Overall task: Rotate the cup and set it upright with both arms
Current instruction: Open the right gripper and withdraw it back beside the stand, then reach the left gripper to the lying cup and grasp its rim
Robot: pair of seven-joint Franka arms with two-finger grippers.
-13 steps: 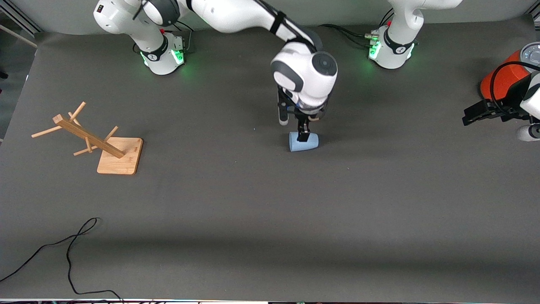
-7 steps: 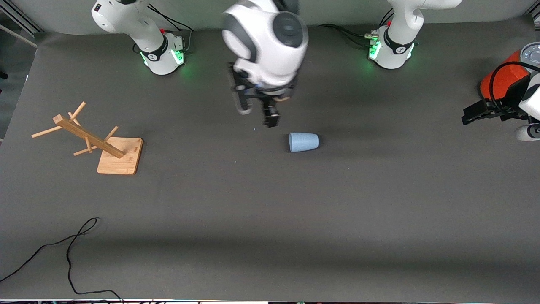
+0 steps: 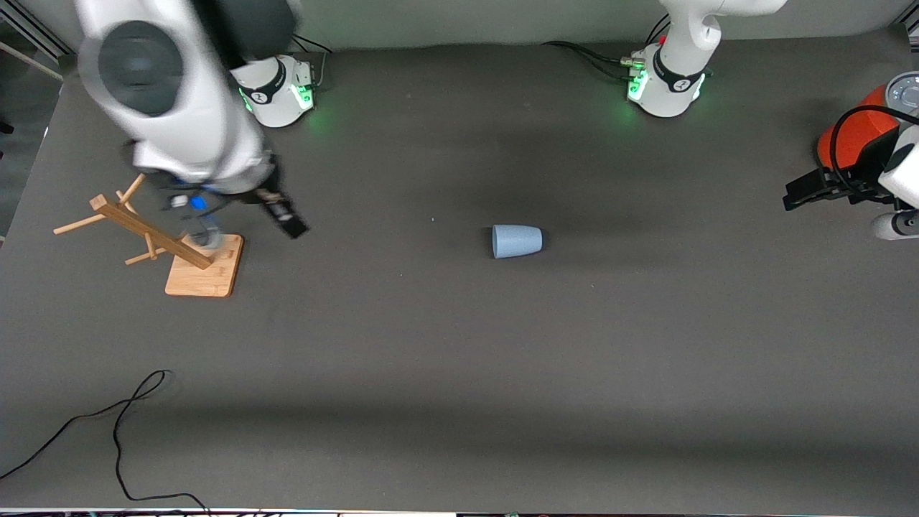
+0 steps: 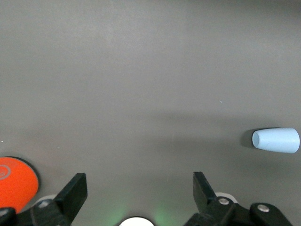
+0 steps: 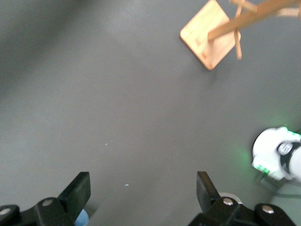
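The pale blue cup lies on its side at mid-table, its wide rim toward the right arm's end. It also shows in the left wrist view, and a sliver shows in the right wrist view. My right gripper is open and empty, up in the air over the wooden rack's base, well away from the cup. My left gripper is open and empty, waiting by the orange-red can at the left arm's end of the table. Both show open jaws in their wrist views.
A wooden peg rack on a square base leans at the right arm's end, also in the right wrist view. The orange-red can stands at the left arm's end. A black cable lies near the front edge.
My right gripper left the cup, rose and swung across toward the wooden rack. The cup stayed where it lay. The left arm barely moved.
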